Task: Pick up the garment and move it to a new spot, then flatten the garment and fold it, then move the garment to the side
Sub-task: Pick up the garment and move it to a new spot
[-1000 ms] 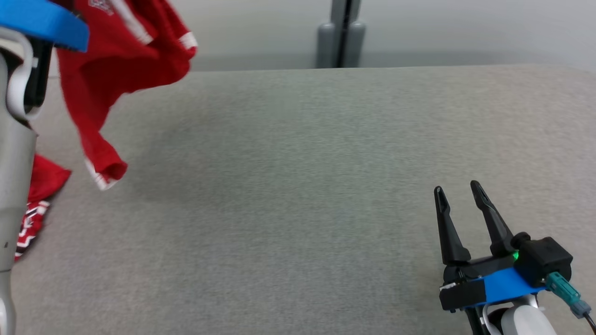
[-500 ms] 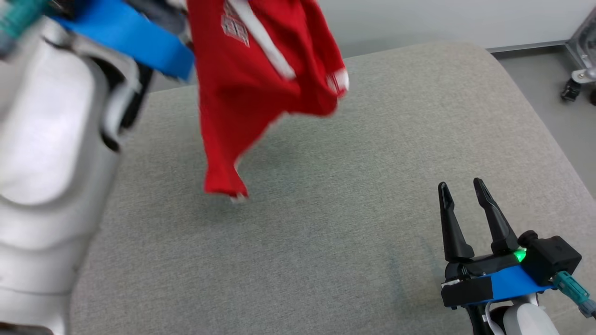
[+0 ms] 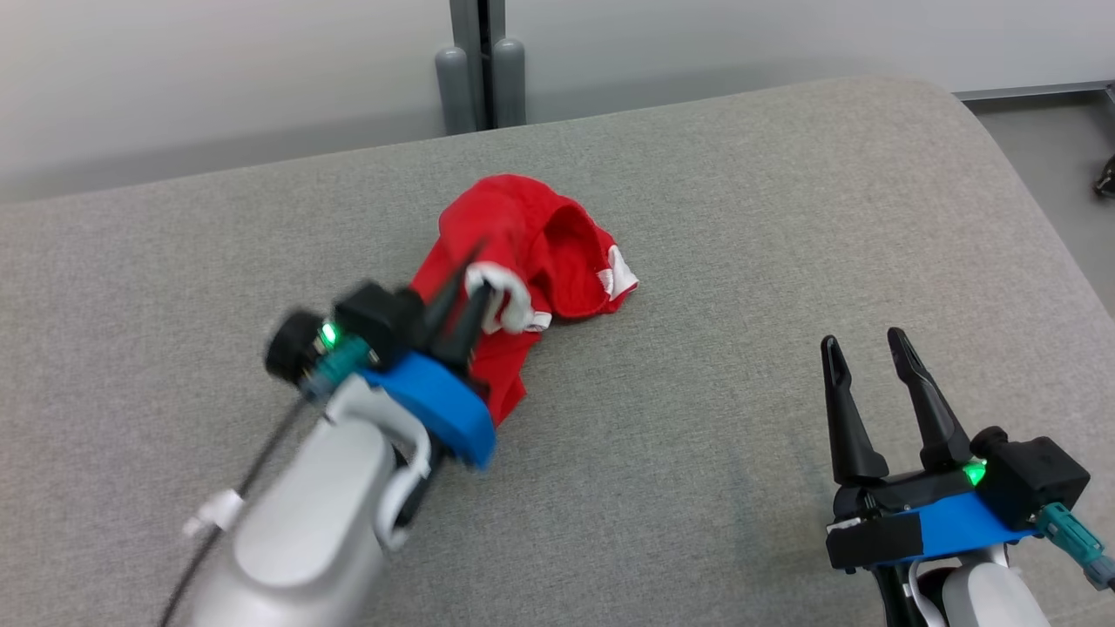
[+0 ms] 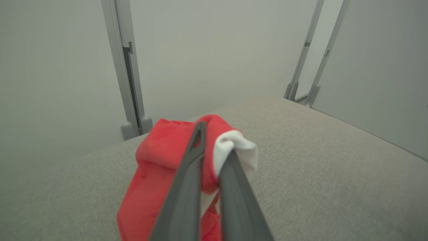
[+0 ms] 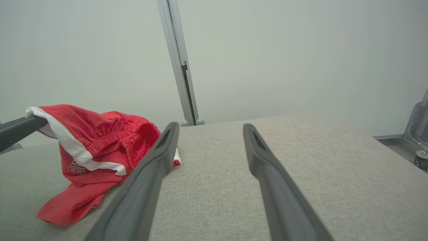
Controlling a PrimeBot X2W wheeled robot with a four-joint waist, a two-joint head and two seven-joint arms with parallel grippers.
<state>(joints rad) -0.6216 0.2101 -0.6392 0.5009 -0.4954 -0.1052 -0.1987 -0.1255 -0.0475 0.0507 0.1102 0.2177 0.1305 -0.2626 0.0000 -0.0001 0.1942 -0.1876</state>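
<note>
Lowered the red garment (image 3: 557, 244) from mid-air onto the grey table (image 3: 784, 200), heaped toward the table's far edge. Pinches its white hem in the clamped left gripper (image 3: 477, 277). Holds the right gripper (image 3: 860, 341) spread wide, empty, over the table's near right.

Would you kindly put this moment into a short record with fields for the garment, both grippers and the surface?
garment: red shorts, white trim, crumpled in a heap
surface: grey fabric surface, the heap lying on it
left gripper: shut on the white-trimmed edge of the red shorts
right gripper: open, empty, apart from the heap
task stage: not yet flattened or folded
</note>
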